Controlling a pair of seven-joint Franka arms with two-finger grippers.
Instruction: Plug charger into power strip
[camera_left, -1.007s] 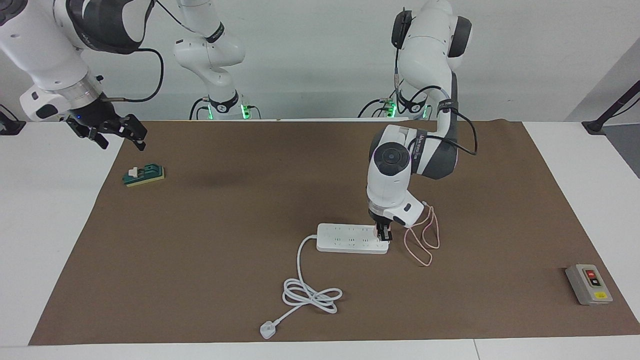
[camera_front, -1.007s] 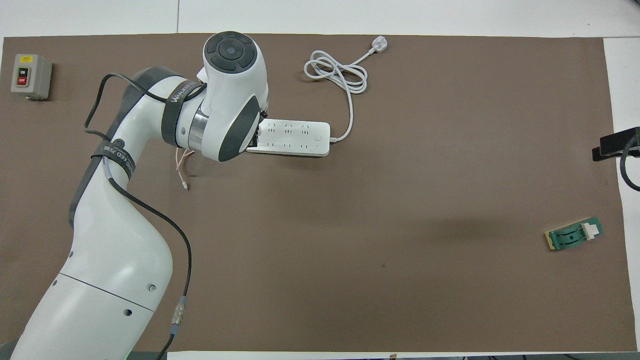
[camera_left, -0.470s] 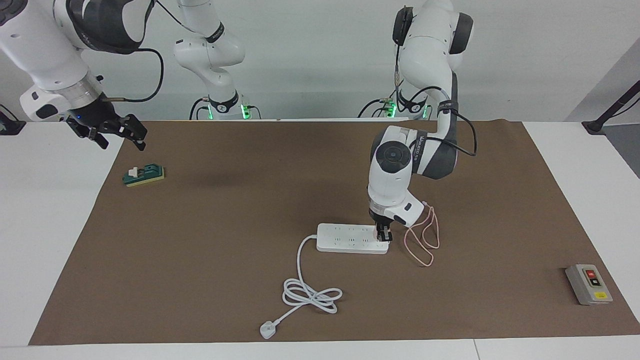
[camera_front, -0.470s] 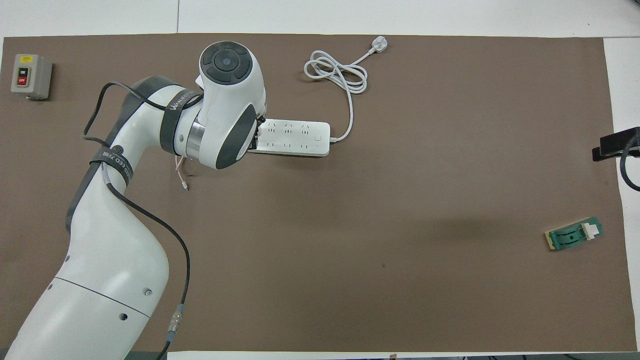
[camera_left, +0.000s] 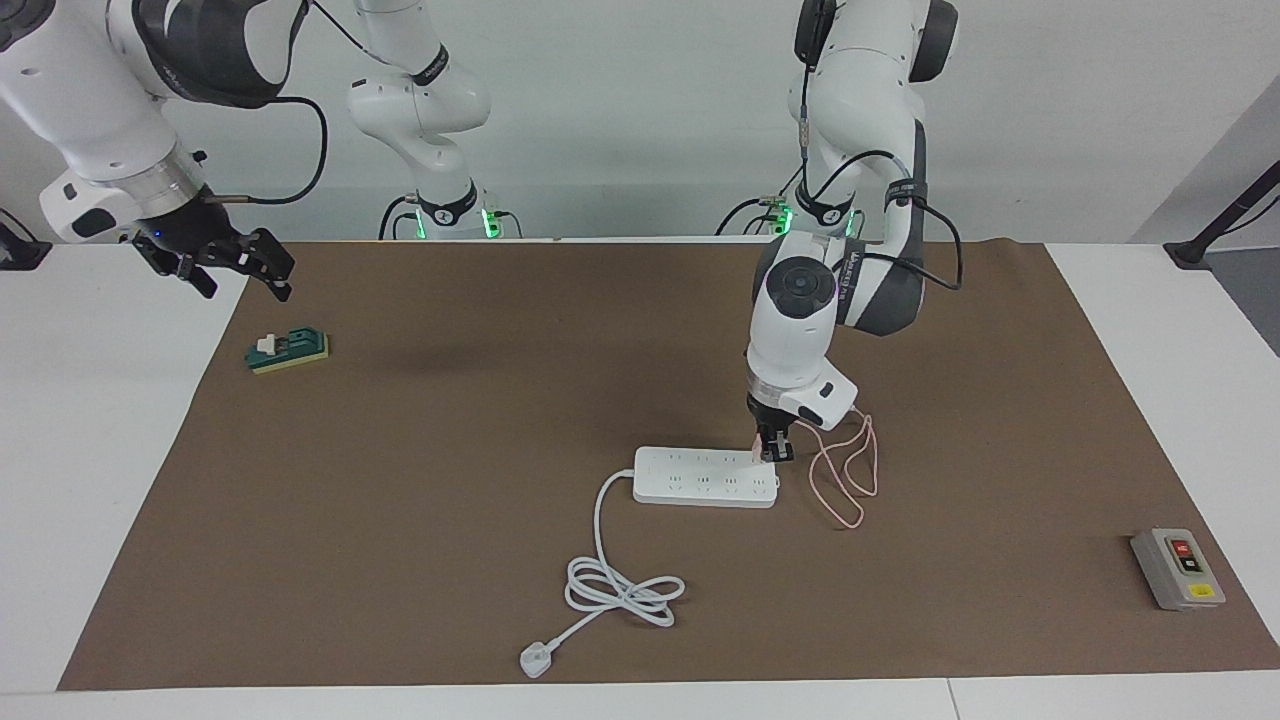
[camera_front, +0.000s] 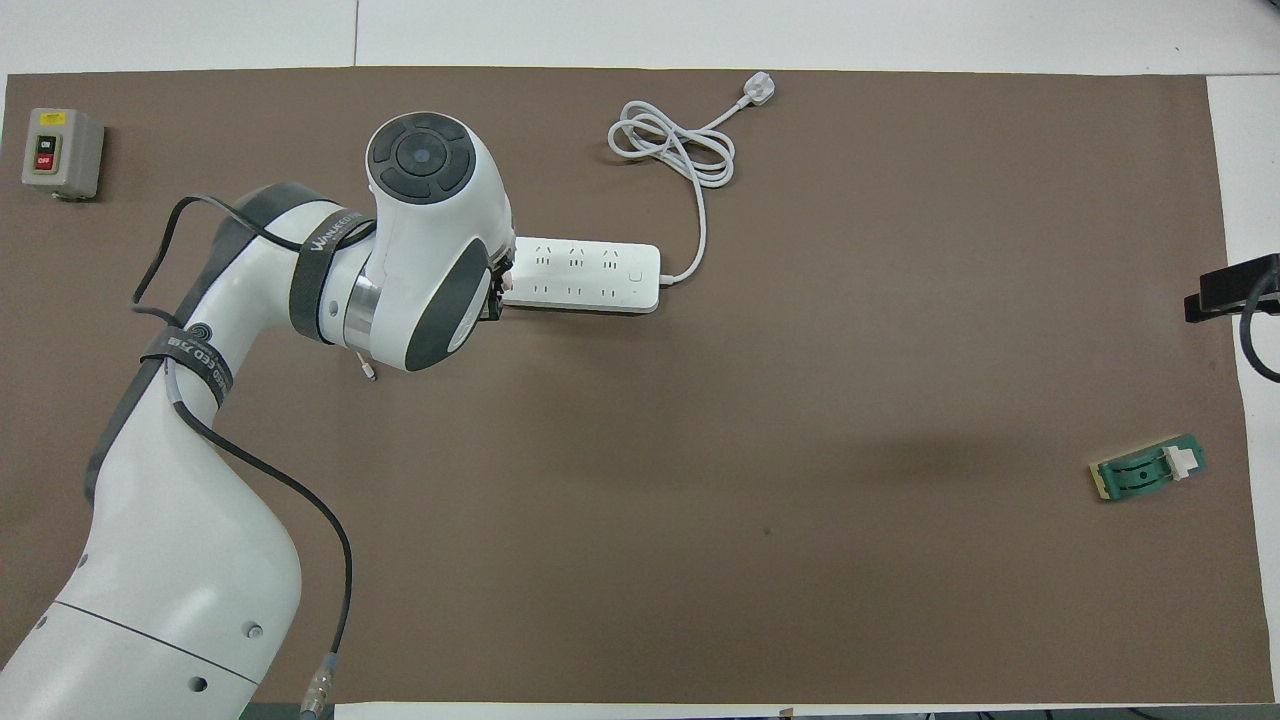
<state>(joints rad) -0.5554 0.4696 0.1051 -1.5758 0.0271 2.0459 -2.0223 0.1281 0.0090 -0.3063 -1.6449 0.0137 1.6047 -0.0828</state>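
Your left gripper (camera_left: 775, 455) is pinched on the charger (camera_left: 762, 452), of which only a sliver of pink shows at the fingertips, right at the power strip (camera_left: 706, 477) end toward the left arm's side. The strip lies flat mid-table, its long axis running from one arm's end of the table toward the other, sockets up, so the coming push is probably straight down. Whether the prongs sit in a socket you cannot tell: the wrist hides that end from overhead. The pink cable (camera_left: 845, 480) loops beside it. Your right gripper (camera_left: 235, 265) waits spread above the table edge, near the green block (camera_left: 288, 350).
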